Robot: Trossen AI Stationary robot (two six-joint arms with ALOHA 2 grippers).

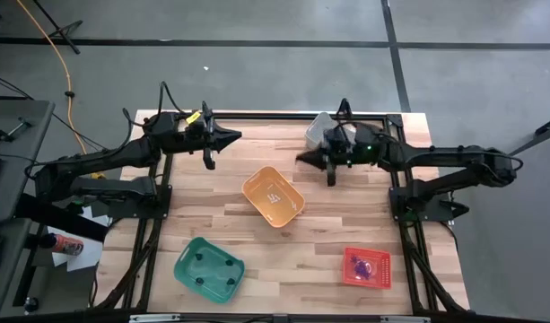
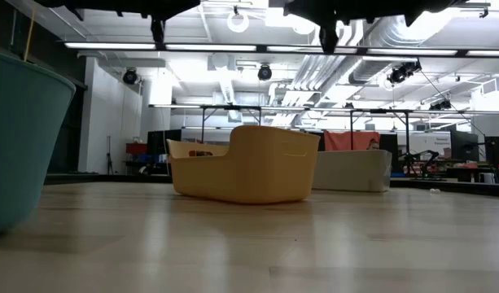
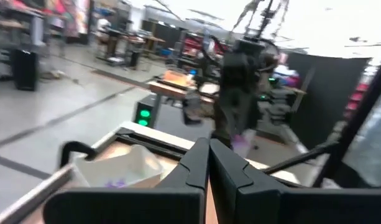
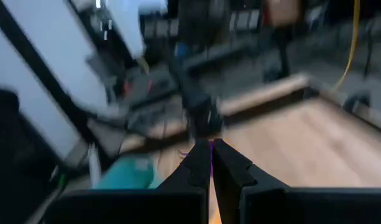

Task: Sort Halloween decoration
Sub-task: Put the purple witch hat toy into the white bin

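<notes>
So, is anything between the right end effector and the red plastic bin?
Nothing visible. Bare wooden table separates the right end effector from the red plastic bin; the orange plastic bin sits aside.

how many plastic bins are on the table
4: a grey bin at the far edge under the right arm, an orange bin mid-table, a green bin front left, a red bin front right.

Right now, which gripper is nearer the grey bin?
Right. The right gripper hangs shut just beside the grey bin, off its near corner. The left gripper, also shut, is across the table's far edge, well away from it.
</notes>
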